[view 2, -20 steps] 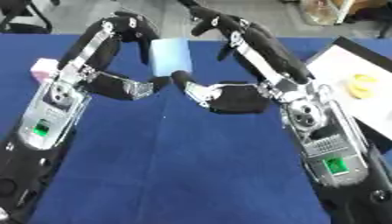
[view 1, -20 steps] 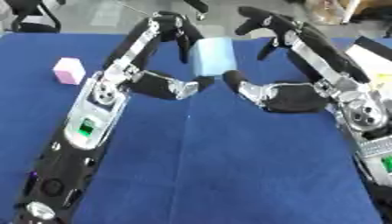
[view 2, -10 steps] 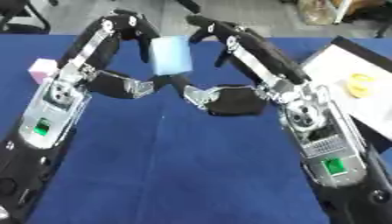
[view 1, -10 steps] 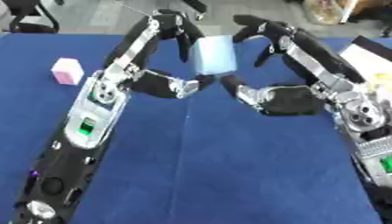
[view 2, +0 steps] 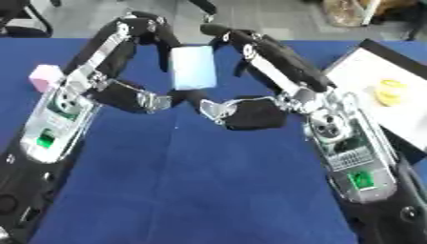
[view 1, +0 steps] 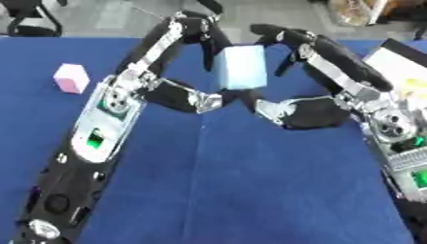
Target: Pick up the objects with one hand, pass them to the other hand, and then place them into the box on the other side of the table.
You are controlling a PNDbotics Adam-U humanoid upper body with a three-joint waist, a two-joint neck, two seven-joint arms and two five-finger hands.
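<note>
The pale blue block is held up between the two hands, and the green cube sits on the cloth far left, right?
Not quite: the cube on the cloth is pink, as the left eye view shows. The pale blue block is indeed up between the left hand and right hand.

Both arms are black with silver joints. The left forearm [view 1: 104, 125] is a long silver-grey shell bearing a small green marking and a round joint disc above it. The right forearm [view 2: 350, 157] shows a round silver joint, a ribbed grey panel and a green marking below that.
</note>
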